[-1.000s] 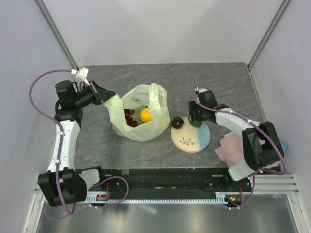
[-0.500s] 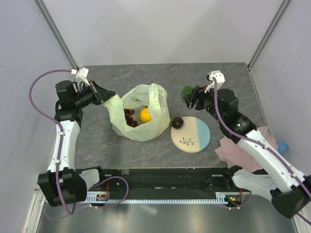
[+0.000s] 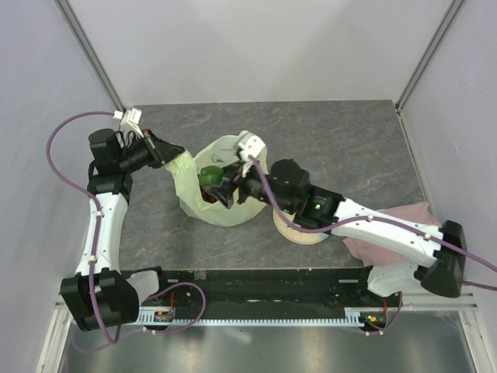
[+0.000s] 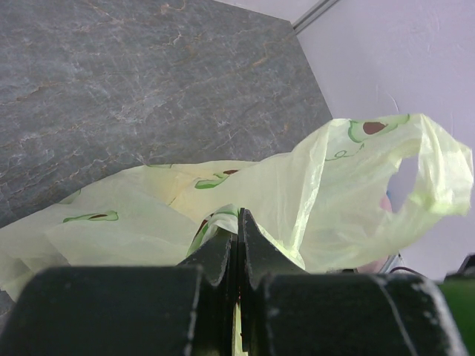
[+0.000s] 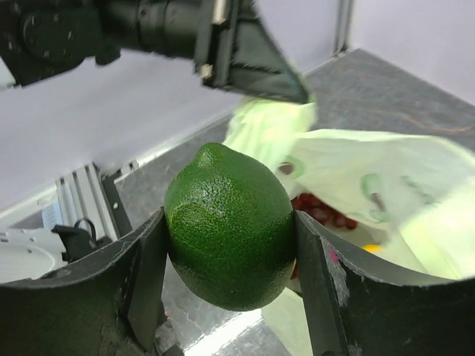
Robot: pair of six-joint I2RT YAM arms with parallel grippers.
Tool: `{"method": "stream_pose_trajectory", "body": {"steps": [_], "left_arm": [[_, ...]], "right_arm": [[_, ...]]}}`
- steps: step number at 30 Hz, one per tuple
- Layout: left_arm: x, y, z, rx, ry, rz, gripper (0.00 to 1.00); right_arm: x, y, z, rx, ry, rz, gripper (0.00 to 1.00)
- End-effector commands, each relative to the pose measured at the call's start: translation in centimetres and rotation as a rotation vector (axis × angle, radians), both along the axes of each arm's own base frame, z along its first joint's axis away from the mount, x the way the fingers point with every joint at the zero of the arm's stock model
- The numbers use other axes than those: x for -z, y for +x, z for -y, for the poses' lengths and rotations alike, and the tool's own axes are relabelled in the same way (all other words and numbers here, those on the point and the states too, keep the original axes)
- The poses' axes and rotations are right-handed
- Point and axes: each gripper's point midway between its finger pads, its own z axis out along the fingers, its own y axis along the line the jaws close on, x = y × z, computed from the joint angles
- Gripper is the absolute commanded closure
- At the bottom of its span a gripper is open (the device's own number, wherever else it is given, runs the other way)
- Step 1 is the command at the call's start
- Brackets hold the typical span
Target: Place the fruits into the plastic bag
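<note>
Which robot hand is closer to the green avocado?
Right. The right end effector clamps the avocado above the plastic bag; the left end effector is farther off, pinching the bag's edge.

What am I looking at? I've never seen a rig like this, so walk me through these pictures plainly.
Two robot arms are bolted to a grey table. One picture looks down from overhead; the other two come from cameras on each wrist. The left arm has its jaws shut on the edge of a pale green plastic bag, holding it open. The right arm holds a green fruit between its jaws over the bag's mouth. Dark red grapes lie inside. A plate and a pink cloth sit partly under the right arm.
</note>
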Motion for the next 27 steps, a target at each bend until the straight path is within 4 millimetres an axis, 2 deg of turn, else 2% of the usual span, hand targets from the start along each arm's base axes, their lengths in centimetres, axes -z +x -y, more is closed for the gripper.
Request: {"method": "stream_pose_trajectory", "body": {"steps": [1, 3, 5, 6, 7, 8, 9, 11, 12, 13, 15, 17, 21, 27], "left_arm": [[-0.9, 0.2, -0.3, 0.001, 0.038, 0.057, 0.98], [-0.8, 0.1, -0.3, 0.003, 0.038, 0.057, 0.98], [-0.9, 0.1, -0.3, 0.003, 0.037, 0.057, 0.98], [-0.9, 0.1, -0.3, 0.003, 0.037, 0.056, 0.98], [-0.9, 0.1, -0.3, 0.003, 0.037, 0.057, 0.98], [-0.9, 0.1, -0.3, 0.003, 0.037, 0.056, 0.99], [-1.0, 0.1, -0.2, 0.004, 0.037, 0.059, 0.98], [-0.9, 0.1, -0.2, 0.004, 0.037, 0.057, 0.99], [-0.9, 0.1, -0.2, 0.004, 0.037, 0.057, 0.98], [-0.9, 0.1, -0.2, 0.004, 0.036, 0.056, 0.98], [-0.8, 0.1, -0.3, 0.003, 0.037, 0.056, 0.98], [-0.8, 0.1, -0.3, 0.004, 0.036, 0.054, 0.99], [-0.8, 0.1, -0.2, 0.007, 0.034, 0.054, 0.99], [-0.9, 0.1, -0.2, 0.009, 0.031, 0.053, 0.99]], "right_arm": [[-1.7, 0.8, -2.5, 0.048, -0.034, 0.057, 0.84], [-1.1, 1.8, -2.6, 0.121, -0.047, 0.030, 0.83], [1.3, 3.4, -2.5, 0.207, -0.122, -0.005, 0.85], [0.9, 4.1, -2.3, 0.251, -0.131, -0.008, 0.85], [2.4, 5.4, -2.0, 0.334, -0.181, -0.017, 0.85], [3.2, 5.9, -1.7, 0.364, -0.222, -0.023, 0.85], [2.9, 6.5, -1.7, 0.397, -0.229, -0.015, 0.86], [5.2, 7.6, -1.6, 0.453, -0.313, -0.016, 0.86], [5.1, 8.3, -1.6, 0.473, -0.320, -0.020, 0.86], [6.9, 9.0, -2.0, 0.490, -0.369, -0.034, 0.86], [8.3, 10.5, -1.0, 0.541, -0.425, -0.070, 0.87], [11.3, 11.7, -0.3, 0.561, -0.484, -0.126, 0.87], [15.3, 12.2, 0.8, 0.552, -0.558, -0.208, 0.86], [19.9, 10.9, 1.8, 0.526, -0.667, -0.284, 0.85]]}}
